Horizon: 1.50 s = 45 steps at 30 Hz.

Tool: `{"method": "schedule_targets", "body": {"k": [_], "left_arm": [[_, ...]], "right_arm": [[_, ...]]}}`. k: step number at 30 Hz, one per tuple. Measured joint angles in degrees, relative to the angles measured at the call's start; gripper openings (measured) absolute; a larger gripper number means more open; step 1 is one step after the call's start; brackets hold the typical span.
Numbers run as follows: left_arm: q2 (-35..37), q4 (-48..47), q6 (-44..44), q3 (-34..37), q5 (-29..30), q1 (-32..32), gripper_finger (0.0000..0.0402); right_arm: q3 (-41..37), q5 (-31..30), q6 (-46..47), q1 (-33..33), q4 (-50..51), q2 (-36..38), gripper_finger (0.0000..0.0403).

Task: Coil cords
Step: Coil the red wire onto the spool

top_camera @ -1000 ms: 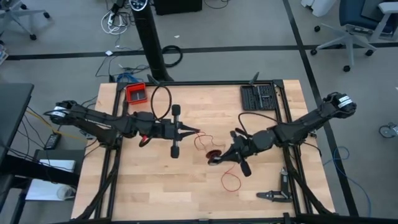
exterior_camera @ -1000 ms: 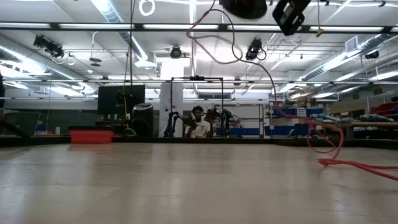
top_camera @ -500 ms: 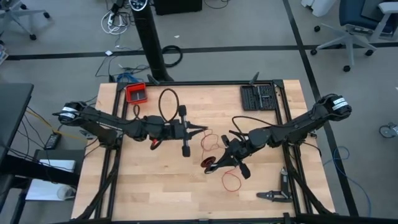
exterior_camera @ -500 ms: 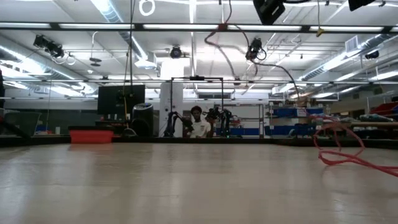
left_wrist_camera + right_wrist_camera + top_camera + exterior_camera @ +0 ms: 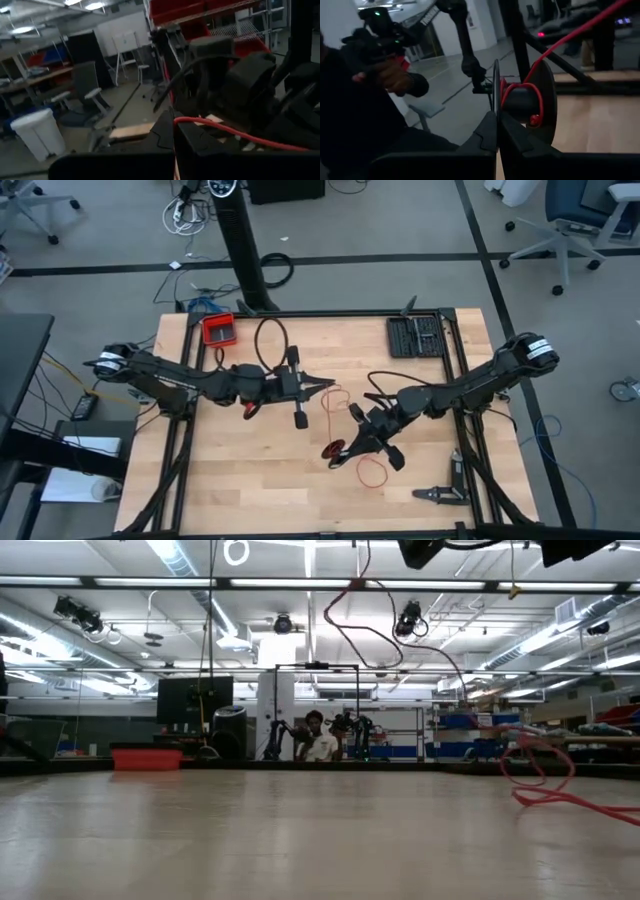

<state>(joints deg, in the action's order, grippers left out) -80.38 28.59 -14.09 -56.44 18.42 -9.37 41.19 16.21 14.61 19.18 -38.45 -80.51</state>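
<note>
The thin red cord (image 5: 331,402) runs in loose loops between my two grippers above the table's middle; one loop (image 5: 372,472) lies on the table, and it also shows in the low view (image 5: 540,785). My left gripper (image 5: 328,385) is shut on the cord. My right gripper (image 5: 340,448) is shut on a small black spool (image 5: 334,451) with red cord wound on its hub (image 5: 519,98). In the low view the cord hangs down from above (image 5: 352,610). My left gripper pinches the red cord (image 5: 186,120) between its two shut fingers, which come level from the table's left. The cord leads away from the fingertips toward the right arm, clear of the table. My right gripper pinches the rim of the spool's black disc (image 5: 496,95) between its two fingers. The fingers slant toward the table's near left. The spool is held clear of the table, with the cord leading up off its hub.
A thicker black cable loop (image 5: 268,340) and a red tray (image 5: 218,330) lie at the far left. A black tool tray (image 5: 415,336) lies at the far right. A small hand tool (image 5: 445,491) lies near the front right corner.
My right gripper has carried the spool toward the table's near left. My left gripper has gone a little toward the right edge, still shut on the cord. The cord's loops between them have shifted, and the loop on the table has stayed.
</note>
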Motion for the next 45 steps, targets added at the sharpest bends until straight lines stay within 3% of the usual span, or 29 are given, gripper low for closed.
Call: {"method": "schedule_targets", "body": {"k": [7,15,19,37,43,45], "left_arm": [[-0.09,-3.76,4.28,-0.03,-0.99,0.15,0.0008],[-0.4,-2.76,6.65,-0.05,0.61,0.17,0.0073],[-0.63,-2.79,6.87,-0.05,0.66,0.72,0.0085],[-0.63,-6.15,10.06,-0.05,-4.08,4.17,0.0083],[-0.81,-8.66,12.17,-0.03,-6.27,4.22,0.0014],[-1.43,-8.75,13.27,-0.05,-6.49,4.19,0.0008]], "right_arm": [[-0.04,2.1,-2.31,-0.67,-2.9,-0.02,0.0002],[-0.04,3.35,-2.28,-1.03,-4.74,-0.04,0.0002],[-0.04,4.97,-0.8,-1.2,-5.06,-0.04,0.0002],[-0.04,10.66,-1.07,-1.2,-10.47,-0.04,0.0002],[-0.04,11.26,-1.71,-2.18,-12.58,-0.02,0.0002],[-0.04,12.22,-1.75,-2.65,-13.96,-0.02,0.0002]]}}
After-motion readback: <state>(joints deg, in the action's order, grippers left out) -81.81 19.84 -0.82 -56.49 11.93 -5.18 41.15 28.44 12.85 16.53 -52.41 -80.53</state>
